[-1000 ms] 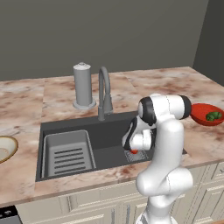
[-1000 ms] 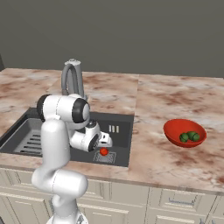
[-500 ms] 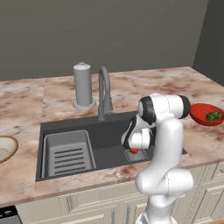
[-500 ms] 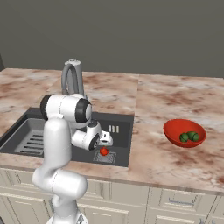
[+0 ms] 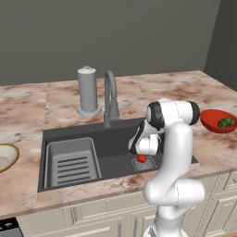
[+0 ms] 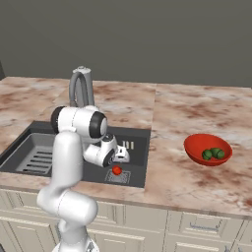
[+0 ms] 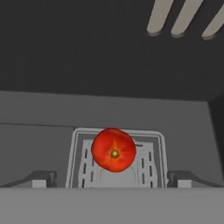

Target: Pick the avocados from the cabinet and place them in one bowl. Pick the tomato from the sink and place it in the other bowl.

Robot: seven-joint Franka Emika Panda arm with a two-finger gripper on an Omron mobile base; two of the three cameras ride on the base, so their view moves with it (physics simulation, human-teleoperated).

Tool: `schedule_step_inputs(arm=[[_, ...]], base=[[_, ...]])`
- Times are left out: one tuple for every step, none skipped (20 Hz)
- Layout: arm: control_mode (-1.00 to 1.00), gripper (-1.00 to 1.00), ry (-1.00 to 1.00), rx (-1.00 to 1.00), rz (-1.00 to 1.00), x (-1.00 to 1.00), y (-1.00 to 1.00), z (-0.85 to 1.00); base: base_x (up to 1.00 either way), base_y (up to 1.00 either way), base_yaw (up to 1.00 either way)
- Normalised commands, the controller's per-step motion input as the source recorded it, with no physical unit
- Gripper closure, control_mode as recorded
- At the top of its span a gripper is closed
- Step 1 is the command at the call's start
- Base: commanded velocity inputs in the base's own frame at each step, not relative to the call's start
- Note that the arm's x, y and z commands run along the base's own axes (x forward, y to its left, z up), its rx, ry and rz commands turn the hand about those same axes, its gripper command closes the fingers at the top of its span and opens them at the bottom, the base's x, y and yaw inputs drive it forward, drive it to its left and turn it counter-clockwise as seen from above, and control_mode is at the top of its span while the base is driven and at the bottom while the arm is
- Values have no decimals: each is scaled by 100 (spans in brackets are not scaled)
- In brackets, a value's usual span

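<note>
Alignment between hand and fruit is what the coming move turns on. The small, bright red, round tomato (image 7: 113, 149) is seen in the lower middle of the hand view, lying on the square drain grate (image 7: 147, 164) of the dark grey recessed sink (image 7: 109, 65), and it sits almost centred between the two dark fingertips (image 7: 41, 178) that show at the lower left and lower right of that frame. The hand (image 7: 113, 180) is spread wide and holds nothing; the fruit is apart from both tips, straight ahead along the line of approach. In the left base view the tomato (image 5: 141, 158) is seen at lower centre, just beneath the white hand (image 5: 144, 149); in the right base view the tomato (image 6: 116, 170) lies just below the hand (image 6: 114, 161) too. Being round, the tomato has no long axis, so a straight descent is judged enough before closing. The shallow red bowl (image 6: 199, 142) with two dark green avocados (image 6: 212, 153) stands well apart on the marbled surface (image 6: 187, 108).
</note>
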Motion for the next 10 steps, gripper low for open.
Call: schedule_step_inputs(arm=[[-100,-100,0,0,0,13,0,-30],[-100,-100,0,0,0,14,0,-36],[-100,-100,0,0,0,16,0,-40],[-100,-100,1,0,0,17,0,-44],[-100,-100,1,0,0,18,0,-43],[-100,-100,2,0,0,19,0,-42],[-100,-100,1,0,0,18,0,-41],[-100,-100,2,0,0,14,0,-39],[-100,-100,3,0,0,14,0,-38],[-100,-100,3,0,0,16,0,-42]], base=[[0,0,0],[0,0,0],[0,0,0],[0,0,0],[0,0,0],[0,0,0],[0,0,0],[0,0,0],[0,0,0],[0,0,0]])
